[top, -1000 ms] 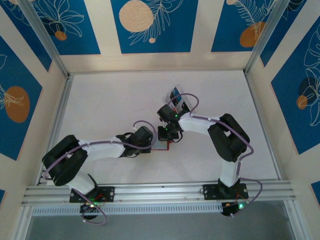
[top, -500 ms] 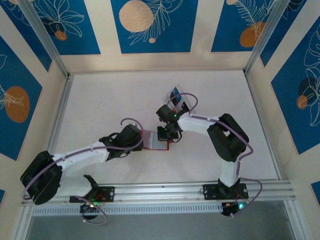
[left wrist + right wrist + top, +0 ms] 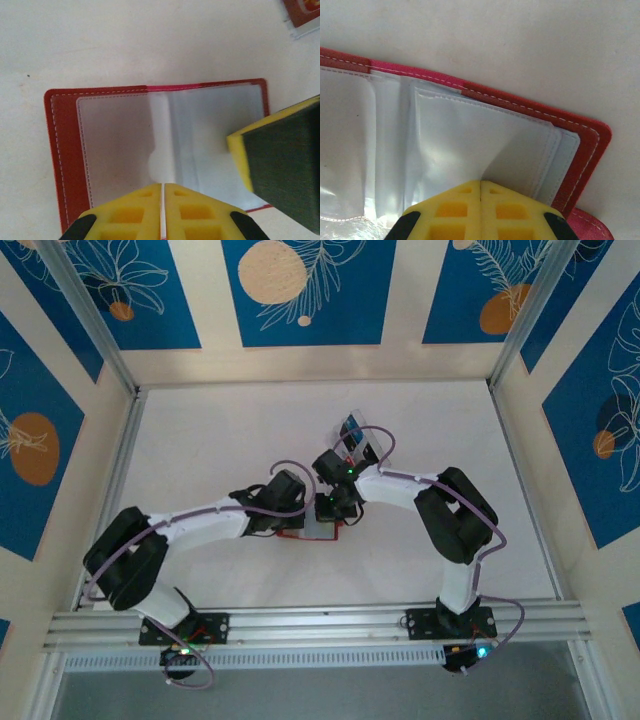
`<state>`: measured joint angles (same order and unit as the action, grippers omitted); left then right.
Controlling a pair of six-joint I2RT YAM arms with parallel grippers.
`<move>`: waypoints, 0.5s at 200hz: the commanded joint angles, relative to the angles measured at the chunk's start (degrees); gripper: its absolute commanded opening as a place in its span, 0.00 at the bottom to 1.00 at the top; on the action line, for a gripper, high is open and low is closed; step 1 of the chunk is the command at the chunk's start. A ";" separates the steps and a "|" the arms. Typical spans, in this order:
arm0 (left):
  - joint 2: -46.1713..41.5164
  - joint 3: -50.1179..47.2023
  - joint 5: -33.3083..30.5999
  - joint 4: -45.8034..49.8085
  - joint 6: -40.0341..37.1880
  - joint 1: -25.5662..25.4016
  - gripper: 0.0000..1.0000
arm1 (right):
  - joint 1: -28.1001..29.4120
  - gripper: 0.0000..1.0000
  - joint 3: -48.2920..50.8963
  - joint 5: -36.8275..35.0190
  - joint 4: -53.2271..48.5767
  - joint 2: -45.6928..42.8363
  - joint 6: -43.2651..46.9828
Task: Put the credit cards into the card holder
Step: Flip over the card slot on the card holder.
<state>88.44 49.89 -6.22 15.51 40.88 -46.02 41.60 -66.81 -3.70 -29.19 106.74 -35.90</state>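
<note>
Left wrist: closed left gripper (image 3: 162, 189) at card holder (image 3: 62, 150) edge.

**Camera setup: one overhead, two right up close**

The top cam sits high behind the arm bases (image 3: 185, 628), looking down across the whole table (image 3: 200, 440). Both wrist cams point down at very close range, and all three views share the open card holder (image 3: 115, 140).
</note>
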 commanded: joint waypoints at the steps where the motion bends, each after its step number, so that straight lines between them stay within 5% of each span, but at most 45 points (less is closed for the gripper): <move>1: 1.27 -0.54 -0.11 0.14 -2.26 1.15 0.09 | -0.65 0.00 -0.55 -3.12 -4.18 2.81 2.35; 100: 5.58 -6.48 -0.17 -3.52 -4.09 3.91 0.09 | -0.74 0.00 -2.40 -3.74 -5.95 3.50 6.58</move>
<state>92.68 46.06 -6.09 11.79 38.30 -42.94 41.56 -68.82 -3.95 -31.53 107.94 -31.31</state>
